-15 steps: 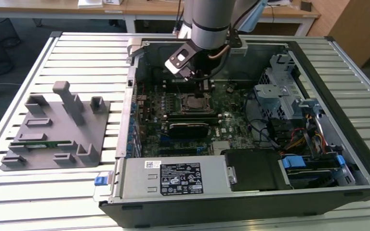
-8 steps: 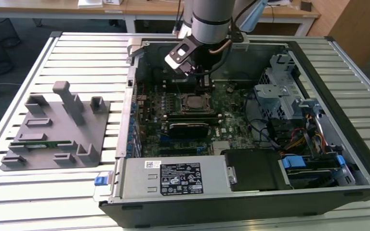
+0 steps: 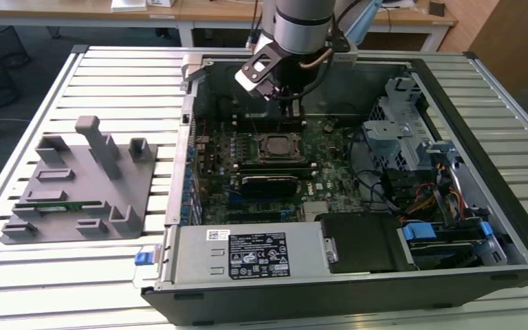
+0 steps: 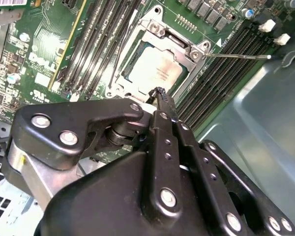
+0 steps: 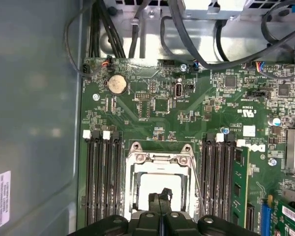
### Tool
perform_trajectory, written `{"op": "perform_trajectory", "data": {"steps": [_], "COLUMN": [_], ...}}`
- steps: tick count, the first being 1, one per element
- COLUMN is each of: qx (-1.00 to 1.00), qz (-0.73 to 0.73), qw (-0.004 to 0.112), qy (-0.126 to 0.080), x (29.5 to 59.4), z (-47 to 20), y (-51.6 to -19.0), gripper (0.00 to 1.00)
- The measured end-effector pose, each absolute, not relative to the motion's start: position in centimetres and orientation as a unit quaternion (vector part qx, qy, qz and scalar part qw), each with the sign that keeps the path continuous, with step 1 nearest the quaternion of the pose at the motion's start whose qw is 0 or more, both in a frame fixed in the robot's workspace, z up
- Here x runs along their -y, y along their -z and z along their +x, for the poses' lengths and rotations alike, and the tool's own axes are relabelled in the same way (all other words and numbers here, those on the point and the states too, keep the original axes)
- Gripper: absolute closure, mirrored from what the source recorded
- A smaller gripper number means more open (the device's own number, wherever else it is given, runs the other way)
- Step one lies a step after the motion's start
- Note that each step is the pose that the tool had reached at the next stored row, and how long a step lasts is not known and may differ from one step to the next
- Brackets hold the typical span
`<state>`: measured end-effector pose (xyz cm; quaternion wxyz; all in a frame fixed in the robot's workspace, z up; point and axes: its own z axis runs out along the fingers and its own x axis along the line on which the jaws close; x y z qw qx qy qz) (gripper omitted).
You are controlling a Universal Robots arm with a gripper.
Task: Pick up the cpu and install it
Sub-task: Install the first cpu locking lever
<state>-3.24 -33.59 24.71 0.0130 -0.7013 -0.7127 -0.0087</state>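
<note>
Already the cpu lies seated in the motherboard socket, just below the end effector, whose fingers are pressed together on nothing. Likely light, rigid and fragile underneath; best gripped by opposite edges.

Silver arm, black screw-studded claw

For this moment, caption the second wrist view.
End effector shut above the cpu lying in the motherboard's socket.
</note>
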Motion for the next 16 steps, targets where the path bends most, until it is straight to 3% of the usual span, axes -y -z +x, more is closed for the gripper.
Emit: {"op": "perform_trajectory", "data": {"steps": [16], "qx": [0.802], "qz": [-0.597], "qw": [0.014], "qy": [0.007], "x": [33.59], "z": [-3.26], "y": [-24.65], "gripper": [0.89]}}
